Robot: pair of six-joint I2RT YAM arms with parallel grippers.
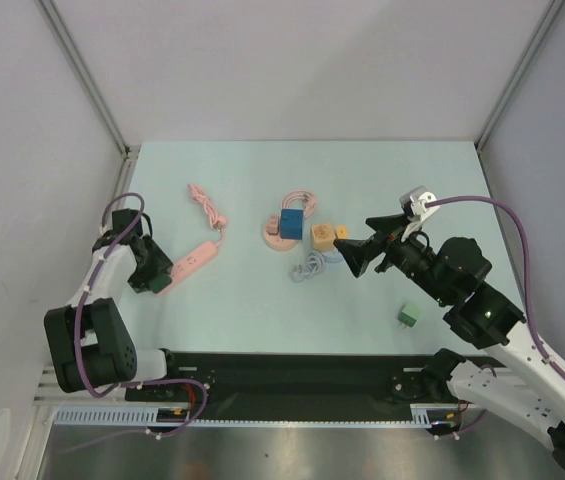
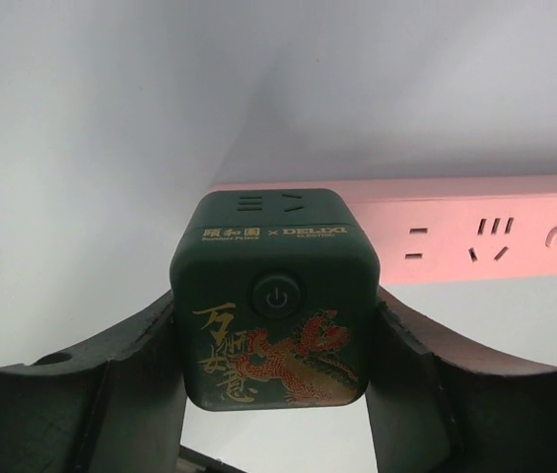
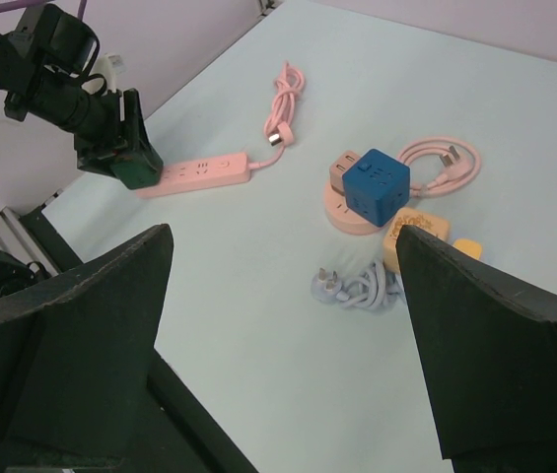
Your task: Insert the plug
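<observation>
My left gripper [image 2: 276, 386] is shut on a dark green cube plug [image 2: 276, 296] with a power button and a red and gold dragon print; its fingers [image 2: 426, 384] press the cube's two sides. The cube [image 1: 154, 280] sits at the near end of a pink power strip [image 2: 475, 233], which lies on the table's left [image 1: 194, 260]. Whether its prongs are in a socket is hidden. The right wrist view shows the same cube [image 3: 138, 175] at the strip's end [image 3: 204, 169]. My right gripper [image 1: 357, 256] hangs open above the table's middle, with nothing between its fingers [image 3: 283, 236].
A blue cube socket [image 1: 289, 222] on a pink round base stands mid-table by a coiled pink cable [image 1: 302, 202], two orange-yellow cubes [image 1: 320, 236] and a pale blue cable with plug [image 1: 309, 266]. A small green cube [image 1: 408, 316] lies near right. The strip's pink cord [image 1: 205, 204] trails back.
</observation>
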